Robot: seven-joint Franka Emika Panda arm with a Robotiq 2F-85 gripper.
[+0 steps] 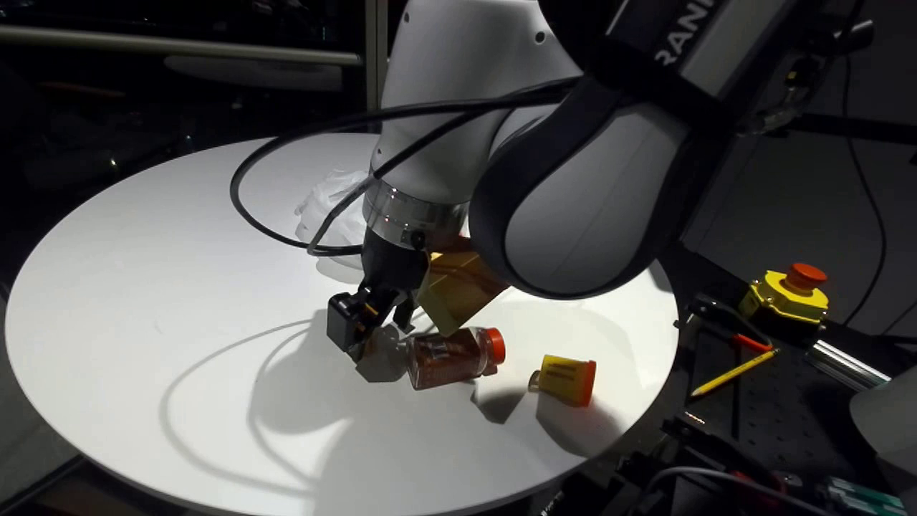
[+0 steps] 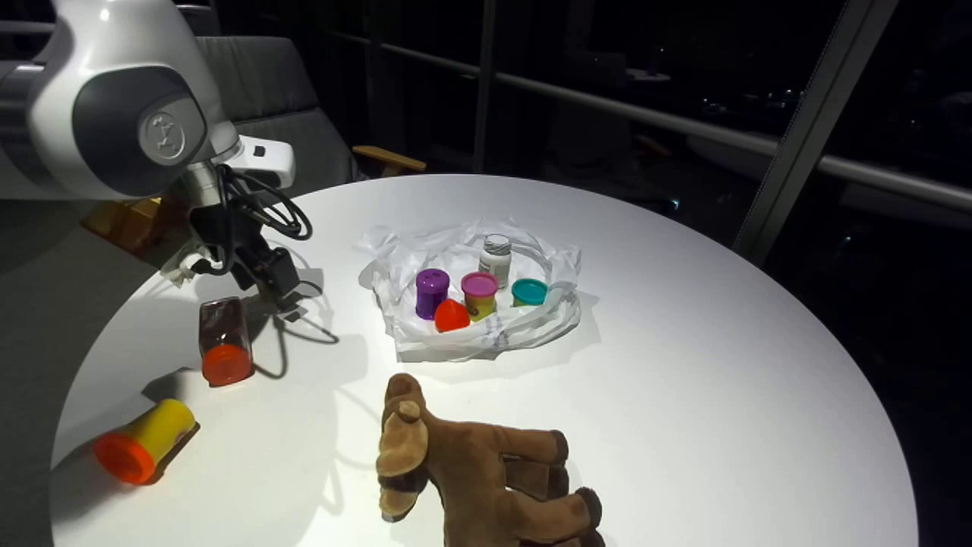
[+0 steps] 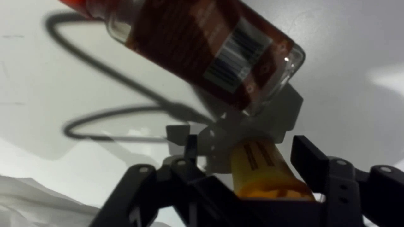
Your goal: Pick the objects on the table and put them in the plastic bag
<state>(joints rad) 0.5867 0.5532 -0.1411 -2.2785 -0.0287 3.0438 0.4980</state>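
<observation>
Probable grasping step: the black hand (image 3: 249, 153), jaws parted around a yellow cylindrical cup (image 3: 260, 167) (wrist view, low), should close, then carry it to the translucent white plastic bag (image 2: 448, 346) (in an exterior view, centre).

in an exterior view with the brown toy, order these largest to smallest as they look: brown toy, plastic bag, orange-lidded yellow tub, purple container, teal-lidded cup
Brown toy and plastic bag: unsure, toy nearer the camera and cropped
Orange-lidded yellow tub
Purple container
Teal-lidded cup, partly hidden
</observation>
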